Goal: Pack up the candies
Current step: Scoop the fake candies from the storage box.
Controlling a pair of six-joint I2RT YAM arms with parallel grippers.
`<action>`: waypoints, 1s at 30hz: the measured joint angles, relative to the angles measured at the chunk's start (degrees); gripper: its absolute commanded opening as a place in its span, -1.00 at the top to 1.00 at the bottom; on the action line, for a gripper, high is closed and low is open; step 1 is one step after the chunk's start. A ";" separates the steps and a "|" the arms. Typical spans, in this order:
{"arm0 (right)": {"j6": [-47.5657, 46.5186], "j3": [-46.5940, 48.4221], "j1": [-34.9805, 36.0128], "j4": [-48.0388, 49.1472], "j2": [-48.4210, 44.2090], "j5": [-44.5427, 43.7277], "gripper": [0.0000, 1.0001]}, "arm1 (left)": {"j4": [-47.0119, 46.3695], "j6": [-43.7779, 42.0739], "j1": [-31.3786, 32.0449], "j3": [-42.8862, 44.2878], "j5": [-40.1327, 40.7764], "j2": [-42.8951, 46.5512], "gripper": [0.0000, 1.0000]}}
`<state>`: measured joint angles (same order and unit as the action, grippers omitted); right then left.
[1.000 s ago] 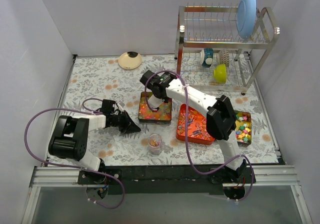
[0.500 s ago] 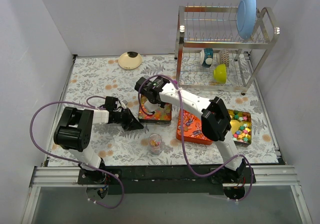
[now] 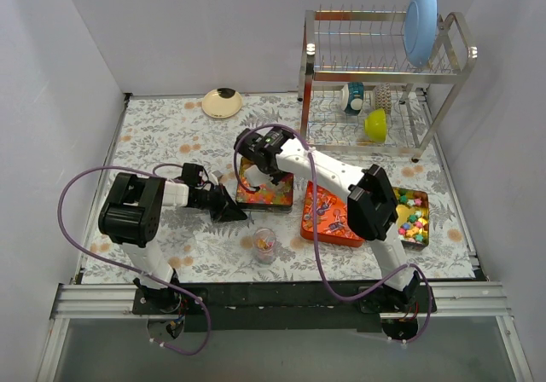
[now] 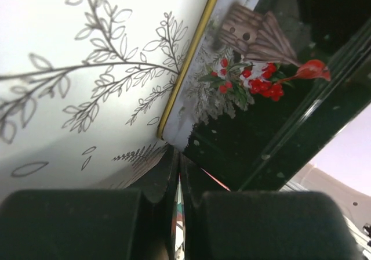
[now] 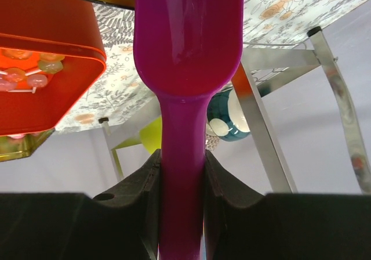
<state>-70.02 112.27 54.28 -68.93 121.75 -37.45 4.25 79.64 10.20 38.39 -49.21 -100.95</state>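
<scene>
— What has shifted?
— The left arm has swung in toward the black tin (image 4: 243,97), and the right wrist has crept nearer over its far side
— Grippers?
— The right gripper (image 5: 181,155) clamps the handle of the purple scoop (image 5: 188,39). The left gripper (image 4: 177,155) has its jaws almost together, with the tin's corner just beyond the tips; it isn't pinched there
— And the candies?
— Glossy beads (image 3: 269,193) lie in that tin, wrapped pieces (image 3: 328,216) in the red tray (image 3: 305,228), pastel pieces (image 3: 414,220) in the gold tin (image 3: 429,228). A few sit in the small cup (image 3: 265,244)
— Risks?
— The cup's mouth is narrow, so a tilted scoop could scatter beads over the table (image 3: 171,143). A nudge from the left could drag the tin
— Pose?
— Right arm stretched far left, wrist rolled over; left forearm low, pointing right
</scene>
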 measured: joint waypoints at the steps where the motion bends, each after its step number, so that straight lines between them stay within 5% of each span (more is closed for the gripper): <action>1: 0.48 0.26 0.00 -0.24 0.11 0.22 0.97 | -0.07 -0.20 -0.02 0.07 -0.39 -0.26 1.00; 15: -4.81 -6.25 -1.44 7.67 -3.91 2.01 0.97 | -2.78 -3.15 0.15 0.98 -3.26 -2.43 1.00; 30: -7.13 -1.95 -3.43 5.33 -2.12 5.11 0.97 | -2.91 -6.01 0.44 1.86 -3.26 -2.58 1.00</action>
<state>-77.14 110.32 50.85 -63.59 119.63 -32.34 1.34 73.63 10.63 40.25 -52.47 -103.53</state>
